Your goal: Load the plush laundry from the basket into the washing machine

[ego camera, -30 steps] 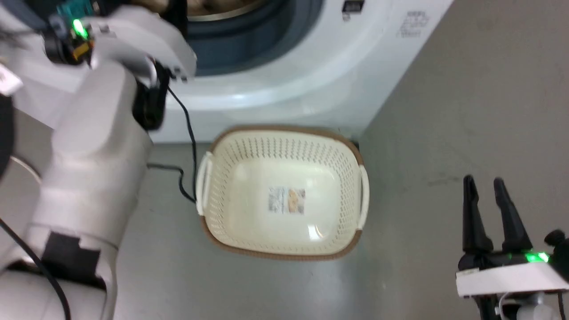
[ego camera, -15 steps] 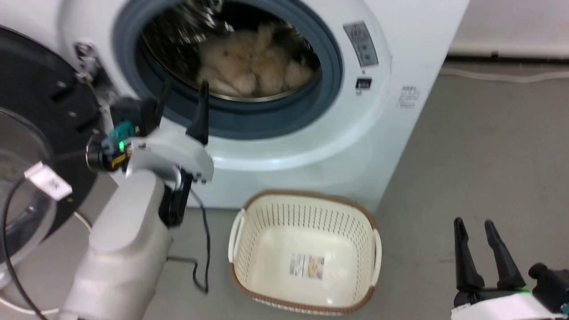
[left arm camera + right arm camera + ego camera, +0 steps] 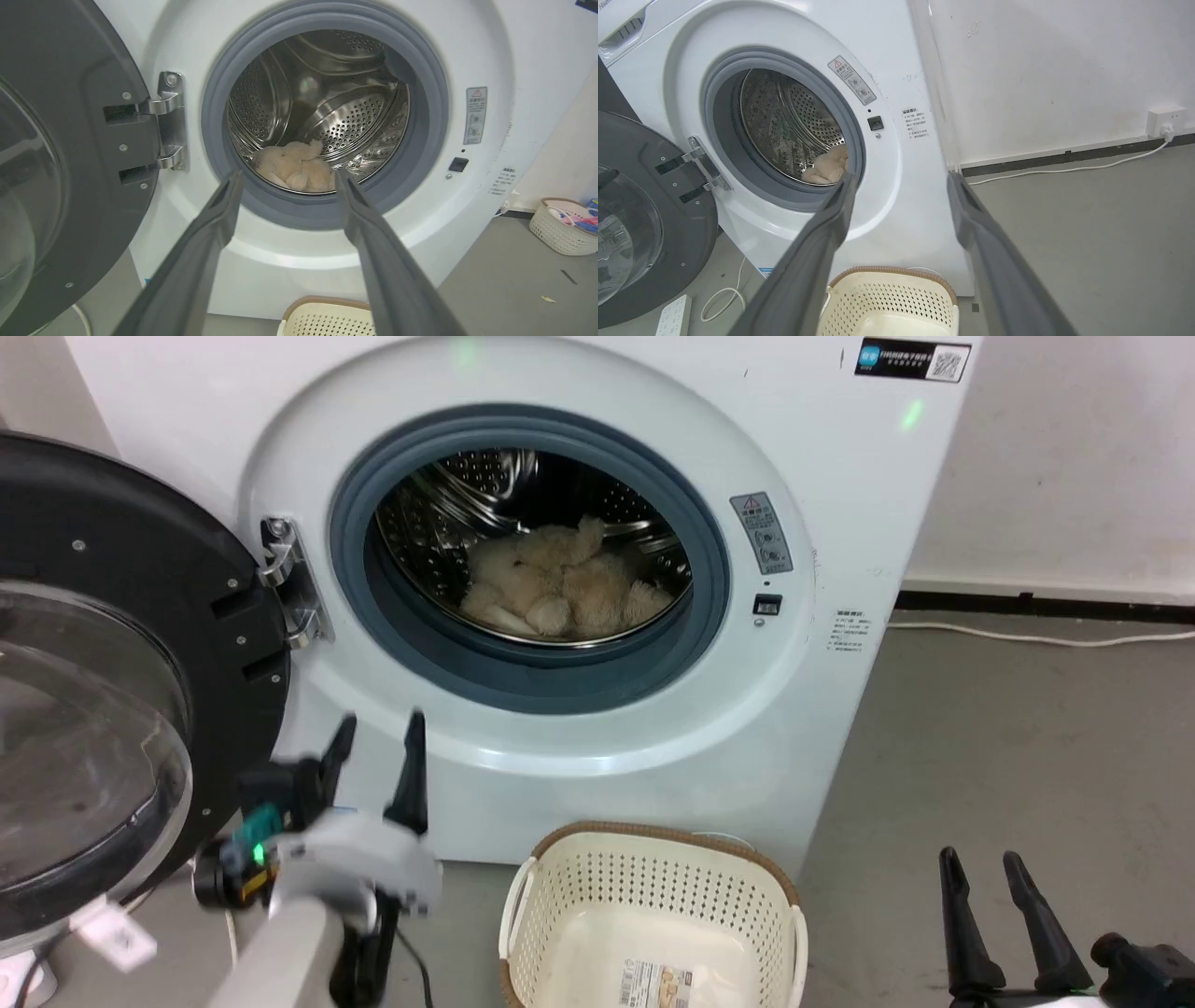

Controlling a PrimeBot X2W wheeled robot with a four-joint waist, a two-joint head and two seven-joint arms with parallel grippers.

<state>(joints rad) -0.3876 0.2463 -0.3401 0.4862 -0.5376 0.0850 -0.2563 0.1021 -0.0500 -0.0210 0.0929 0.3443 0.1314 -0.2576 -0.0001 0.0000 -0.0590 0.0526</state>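
Observation:
The plush laundry (image 3: 560, 588) lies as a cream shaggy bundle on the bottom of the steel drum in the washing machine (image 3: 822, 457); the wrist views show it too (image 3: 296, 165) (image 3: 829, 168). The machine's black-framed glass door (image 3: 112, 663) hangs wide open on the left. On the floor before the machine stands the basket (image 3: 653, 831), with only a label on its bottom. My left gripper (image 3: 383, 719) is open with nothing in it, just below the porthole and left of the basket. Low at the right, my right gripper (image 3: 978, 854) is open and holds nothing.
A white cable (image 3: 1027, 637) runs along the floor by the wall to a wall socket (image 3: 1164, 116). A white power strip (image 3: 672, 317) lies under the open door. A small basket with coloured items (image 3: 560, 228) stands on the grey floor far right.
The head camera has tilted up from the basket to the drum. My left gripper has drawn back from the porthole's lower rim to below it. Both grippers stay open.

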